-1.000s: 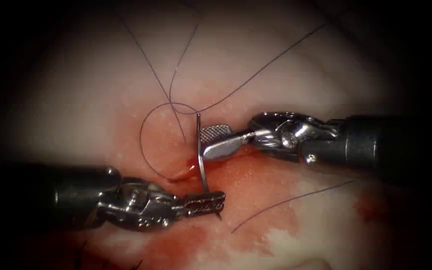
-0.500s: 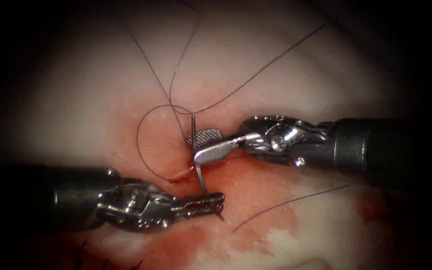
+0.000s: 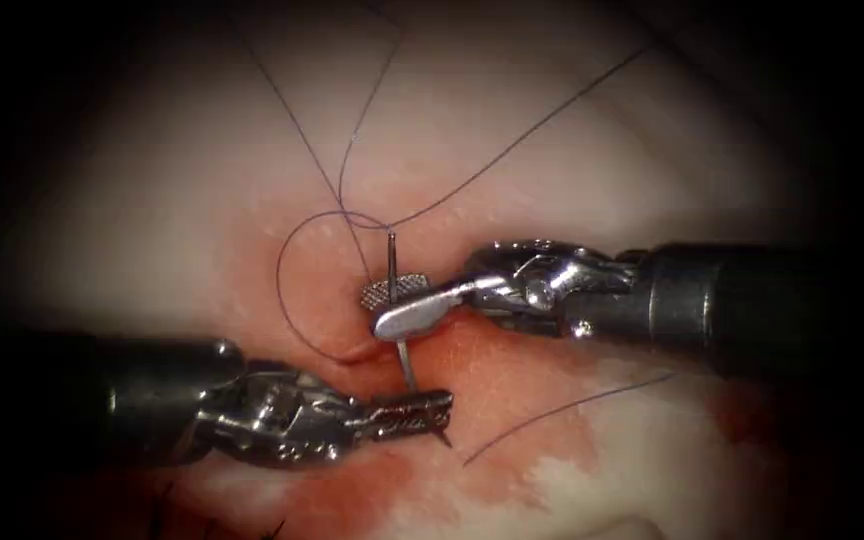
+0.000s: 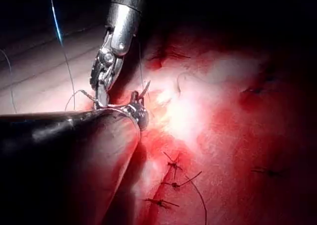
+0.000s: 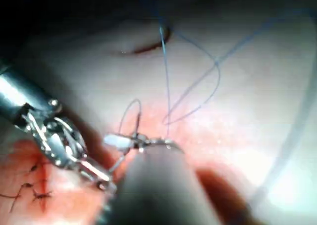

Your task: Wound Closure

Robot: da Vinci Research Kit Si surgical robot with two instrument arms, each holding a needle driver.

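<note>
Endoscope looks down from above-front; both close wrist views share the needle.

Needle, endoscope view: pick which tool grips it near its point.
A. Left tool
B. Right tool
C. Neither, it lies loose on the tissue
A: the left tool has its jaws shut on the needle just behind the point, which sticks out past them; the right tool has its jaws around the needle higher up the curve, toward the thread end.

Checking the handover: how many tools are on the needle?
2. Left tool grips the needle near its tip; right tool's open jaws straddle its upper part, clear of the tissue.
</note>
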